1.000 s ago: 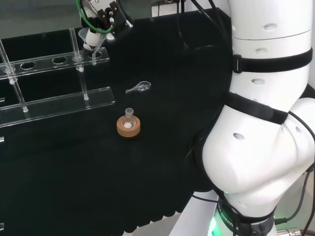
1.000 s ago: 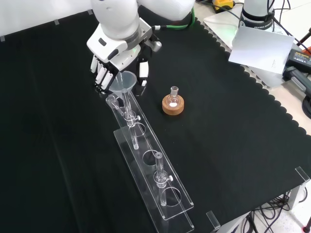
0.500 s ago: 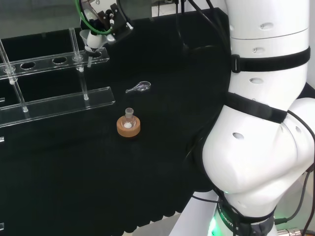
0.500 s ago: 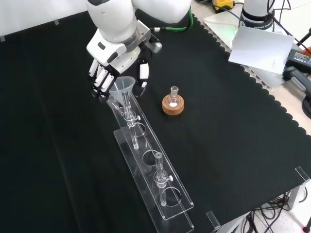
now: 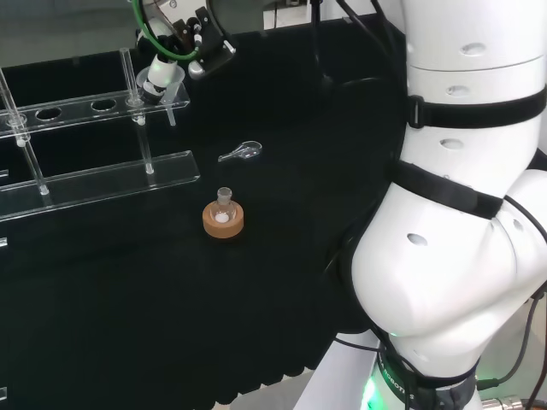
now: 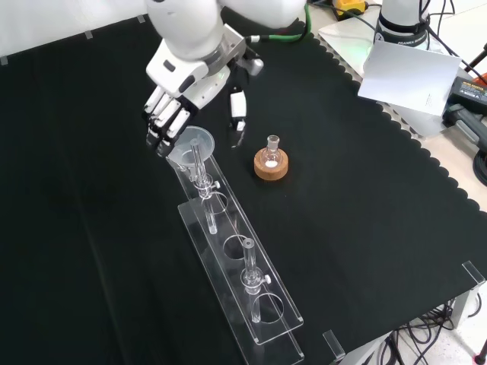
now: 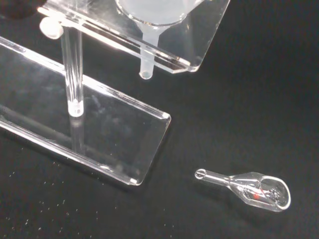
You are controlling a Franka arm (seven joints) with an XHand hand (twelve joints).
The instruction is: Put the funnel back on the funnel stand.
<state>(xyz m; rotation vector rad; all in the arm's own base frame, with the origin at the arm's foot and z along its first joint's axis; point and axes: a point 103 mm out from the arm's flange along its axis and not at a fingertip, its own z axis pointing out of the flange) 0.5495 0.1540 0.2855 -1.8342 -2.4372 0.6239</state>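
So the funnel (image 6: 195, 142) was sitting in the stand (image 6: 237, 266), in the end hole nearest the hand (image 6: 183, 80) as the front view showed it. Its stem poked down through the top shelf and hung above the base plate, not touching it, which the wrist view showed pretty clearly (image 7: 147, 55).

The hand was right next to the funnel but not holding it. In the front view its fingers (image 6: 163, 122) were spread and mostly straight, pointing down just to the left of the funnel's rim, with the thumb (image 6: 238, 114) sticking out on the other side, to the right. Released, basically, nothing in its grasp. I couldn't tell whether a fingertip was brushing the rim or just close to it.

From the head view the hand (image 5: 184, 38) was up at the top, over the right end of the stand (image 5: 102, 107), with the funnel (image 5: 161, 79) tucked under it.

Other stuff on the cloth (image 6: 365, 190): a small flask (image 6: 272, 148) on a cork ring (image 6: 271, 167), to the right of the stand in the front view and well apart from it. A little clear glass scoop thing (image 7: 249, 188) lay flat on the cloth near the stand's end; the head view had it (image 5: 241, 152) to the right of the stand, above the flask (image 5: 224, 202).
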